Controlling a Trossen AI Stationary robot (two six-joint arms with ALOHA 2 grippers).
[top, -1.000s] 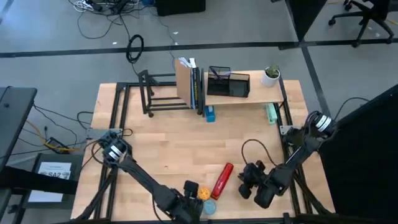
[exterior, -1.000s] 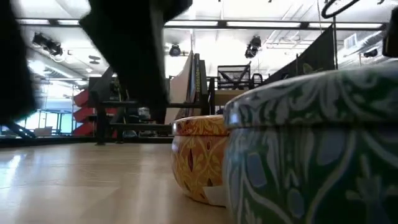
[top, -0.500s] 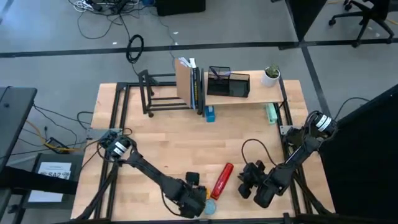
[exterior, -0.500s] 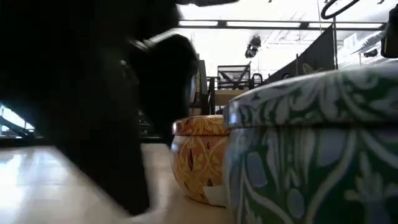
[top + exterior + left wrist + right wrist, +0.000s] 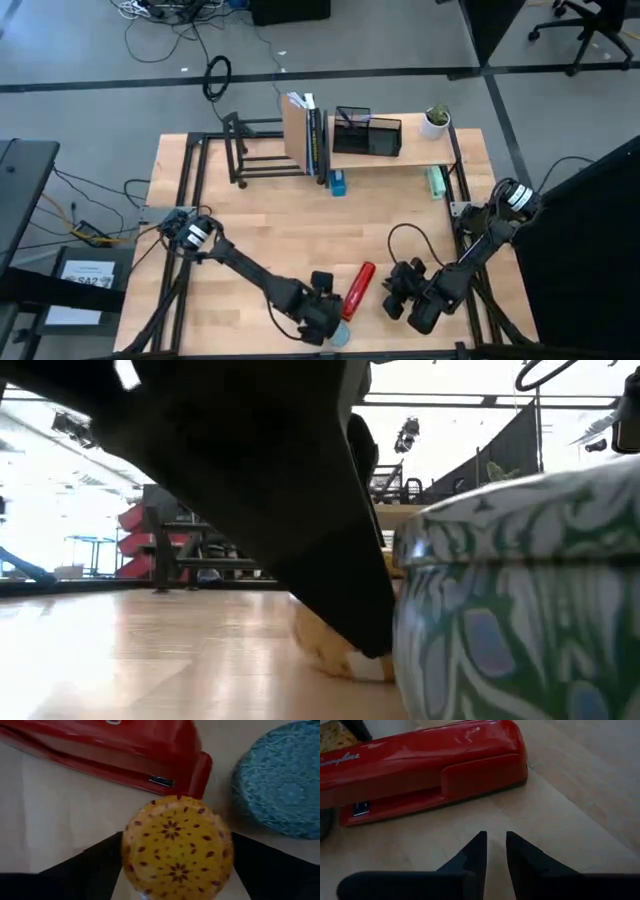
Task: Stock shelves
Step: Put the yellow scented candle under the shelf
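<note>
A yellow patterned round tin (image 5: 177, 845) stands on the table near its front edge, its base (image 5: 330, 658) on the wood. My left gripper (image 5: 326, 303) is over it, open, pointing down, with one finger on each side of the tin. A blue-green patterned tin (image 5: 280, 780) stands beside it and a red stapler (image 5: 357, 288) lies just beyond. My right gripper (image 5: 495, 845) waits low to the right of the stapler, its fingers nearly together with nothing between them. The shelves, a wooden plank (image 5: 410, 158) and a black rack (image 5: 262, 152), stand at the far edge. My left gripper comes at the yellow tin from above, and its two fingers (image 5: 100, 857) stand against opposite sides of the tin's round wall (image 5: 131, 855). Whether they touch the wall I cannot tell. The tin sits upright on the table.
On the black rack stand upright books (image 5: 305, 140), and on the plank a black mesh organizer (image 5: 368, 132) and a small potted plant (image 5: 434, 120). A blue item (image 5: 338, 182) and a green item (image 5: 436, 182) lie under the plank. Bare wood fills the middle of the table (image 5: 260, 220).
My left gripper has gone toward the table's right edge and come down over the yellow tin, ending with its fingers on either side of the tin. In the low view both tins have slid a little toward the right edge.
</note>
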